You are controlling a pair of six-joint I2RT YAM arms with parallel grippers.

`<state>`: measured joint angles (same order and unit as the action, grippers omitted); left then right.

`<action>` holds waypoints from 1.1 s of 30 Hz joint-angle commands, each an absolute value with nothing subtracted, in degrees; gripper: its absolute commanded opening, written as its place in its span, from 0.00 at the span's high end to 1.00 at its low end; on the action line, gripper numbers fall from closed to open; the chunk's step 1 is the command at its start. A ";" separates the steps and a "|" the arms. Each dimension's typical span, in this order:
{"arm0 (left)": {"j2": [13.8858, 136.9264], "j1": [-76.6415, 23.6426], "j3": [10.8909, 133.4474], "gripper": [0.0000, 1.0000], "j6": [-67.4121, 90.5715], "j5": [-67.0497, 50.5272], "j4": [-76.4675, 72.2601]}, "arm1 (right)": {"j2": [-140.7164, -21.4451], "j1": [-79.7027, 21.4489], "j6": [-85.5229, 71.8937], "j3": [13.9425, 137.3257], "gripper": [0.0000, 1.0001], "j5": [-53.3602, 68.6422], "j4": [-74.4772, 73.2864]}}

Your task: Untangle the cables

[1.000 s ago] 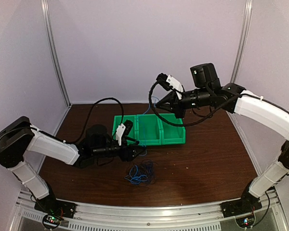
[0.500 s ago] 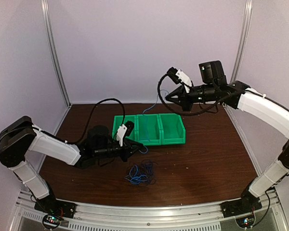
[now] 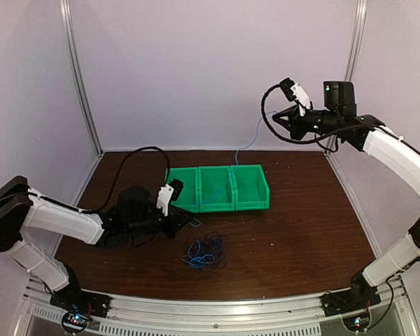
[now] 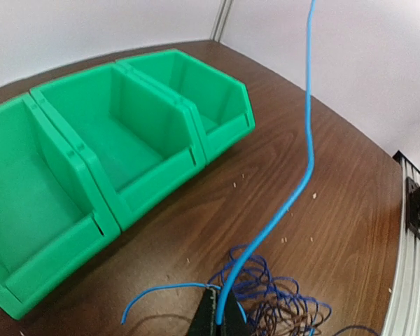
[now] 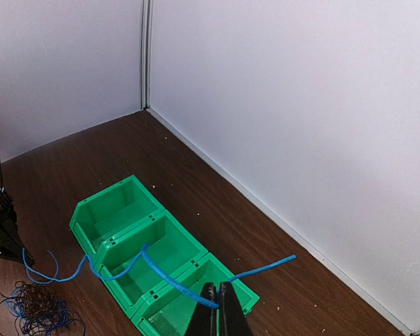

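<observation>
The cables lie as a tangle of blue and black wires on the brown table in front of the green bins. One blue cable runs slack from my left gripper up over the bins. My left gripper sits low by the pile's left edge, shut on this blue cable near its short free end. My right gripper hangs high at the back right, shut on the same cable near its other end. The left wrist view shows the tangle just right of my left gripper.
Three joined green bins stand in a row at the table's middle, and the blue cable drapes across them. White walls close the back and sides. A metal rail runs along the near edge.
My left gripper has shut on the blue cable and drawn back to the left. The right gripper has risen up and to the right, pulling the blue cable over the bins.
</observation>
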<state>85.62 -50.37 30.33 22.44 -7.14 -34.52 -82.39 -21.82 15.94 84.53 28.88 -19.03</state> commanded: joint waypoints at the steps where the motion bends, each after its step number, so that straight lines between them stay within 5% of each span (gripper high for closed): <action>1: 81.32 -49.74 39.91 1.00 22.43 1.90 -25.52 | -85.80 -24.40 14.77 82.01 1.00 31.32 -18.32; 14: 77.47 -40.27 53.30 1.00 31.29 5.00 -12.57 | -107.19 -40.04 11.84 93.15 1.00 35.32 -17.57; 29: 81.64 -36.95 57.57 1.00 31.78 8.58 -7.91 | -132.30 -41.83 3.28 113.71 1.00 35.27 -13.09; 33: 85.21 -36.12 58.23 1.00 31.64 7.51 -9.88 | -133.56 -41.83 3.35 114.52 0.89 33.82 -13.16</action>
